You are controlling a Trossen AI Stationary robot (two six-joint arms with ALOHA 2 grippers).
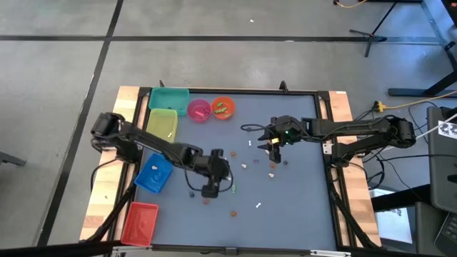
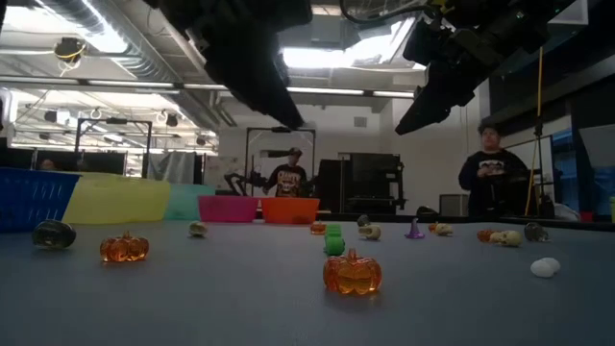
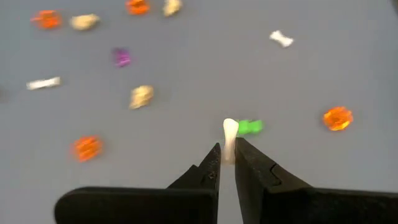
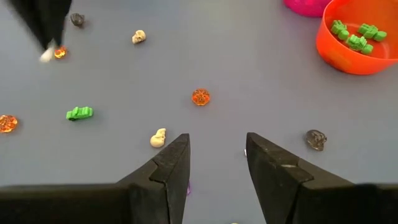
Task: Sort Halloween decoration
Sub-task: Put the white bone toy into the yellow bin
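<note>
While the left gripper hangs above the middle of the table, we see its fingers pinching a small white bone, lifted clear of the surface. The right gripper hovers nearer the far right part of the table, fingers spread and holding nothing.

Progress, as we judge it: early to midway. The orange bowl at the far edge already holds green pieces; we count about five, though they overlap. The pink bowl beside it, the teal bin and yellow bin toward the far left corner, the blue bin at the left edge and the red bin at the near left corner: the pink bowl holds a piece and the blue bin a white one; we cannot tell the others' contents.

Still loose on the table, most trinkets remain. From the right wrist view we count:
- three orange pumpkins, one being
- two cream skulls, e.g.
- one green piece
- two dark skulls, e.g.

The left wrist view adds two more white bones, e.g., and a purple piece. The low view shows a purple witch hat, perhaps the same item; we cannot tell.

Views overlap, so totals are rough: upward of a dozen unsorted. The held bone needs a bin; the blue one likely takes white.
</note>
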